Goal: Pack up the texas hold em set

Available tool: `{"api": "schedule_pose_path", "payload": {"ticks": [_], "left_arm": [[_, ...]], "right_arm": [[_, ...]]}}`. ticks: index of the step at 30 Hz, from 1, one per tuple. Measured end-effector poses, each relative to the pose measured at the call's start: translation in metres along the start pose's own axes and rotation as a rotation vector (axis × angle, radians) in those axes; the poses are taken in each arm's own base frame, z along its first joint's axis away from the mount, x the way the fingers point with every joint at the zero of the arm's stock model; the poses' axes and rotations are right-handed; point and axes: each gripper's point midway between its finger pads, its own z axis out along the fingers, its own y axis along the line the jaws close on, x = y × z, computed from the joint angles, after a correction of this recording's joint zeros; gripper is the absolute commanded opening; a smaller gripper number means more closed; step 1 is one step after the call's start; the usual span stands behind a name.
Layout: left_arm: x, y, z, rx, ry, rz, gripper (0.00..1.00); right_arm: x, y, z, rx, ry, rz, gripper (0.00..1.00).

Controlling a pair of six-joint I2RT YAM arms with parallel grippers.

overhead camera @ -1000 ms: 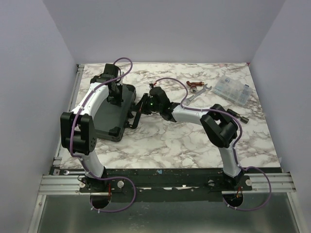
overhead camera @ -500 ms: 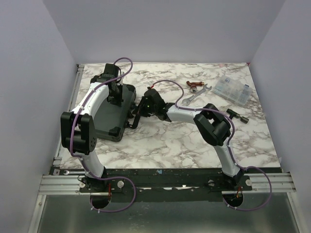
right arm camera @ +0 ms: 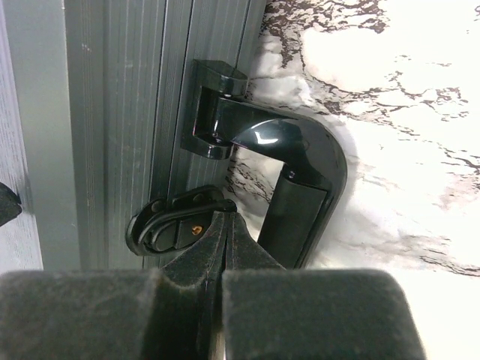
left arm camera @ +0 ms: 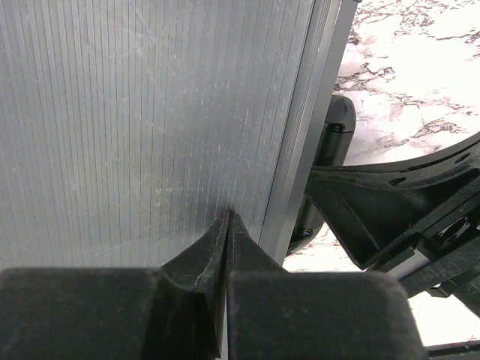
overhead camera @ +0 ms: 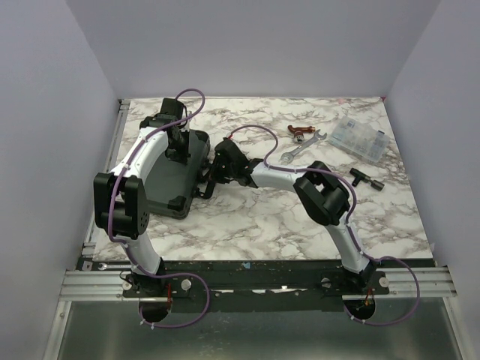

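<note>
Walls (overhead camera: 255,45) of pale lilac close in the far side and both flanks of a white marble-veined table (overhead camera: 285,217), and an aluminium rail (overhead camera: 255,283) along its near edge carries both arm bases.

On the left far part of the table lies the black briefcase (overhead camera: 169,180), flat and with its ribbed grey lid down. Its long axis runs from near to far, leaning a little to the right at the far end. The handle (right arm camera: 300,172) sits on the right-hand long side and points toward the middle of the table.

The left gripper (left arm camera: 227,225) hangs over the far half of the lid, close to the handle-side edge. Its fingers are pressed together with nothing between them, and the tips are at the ribbed surface.

The right gripper (right arm camera: 225,225) reaches in from the table's middle to the handle side. Its fingers are likewise closed and empty, with the tips at a round black latch (right arm camera: 169,221) just beside the handle; I cannot tell whether they press on it.

Well apart, at the far right, rest a clear compartment box (overhead camera: 360,139), a silver wrench (overhead camera: 304,145), a small red piece (overhead camera: 298,131) and a black T-shaped tool (overhead camera: 365,178).
</note>
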Motion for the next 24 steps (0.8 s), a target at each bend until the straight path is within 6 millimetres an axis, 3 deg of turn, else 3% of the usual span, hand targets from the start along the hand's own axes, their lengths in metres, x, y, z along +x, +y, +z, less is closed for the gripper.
{"api": "schedule_pose_path", "payload": {"ticks": [24], "left_arm": [[0.000, 0.000, 0.000, 0.000, 0.001, 0.000, 0.00]], "right_arm": [[0.002, -0.008, 0.001, 0.149, -0.072, -0.085, 0.01]]}}
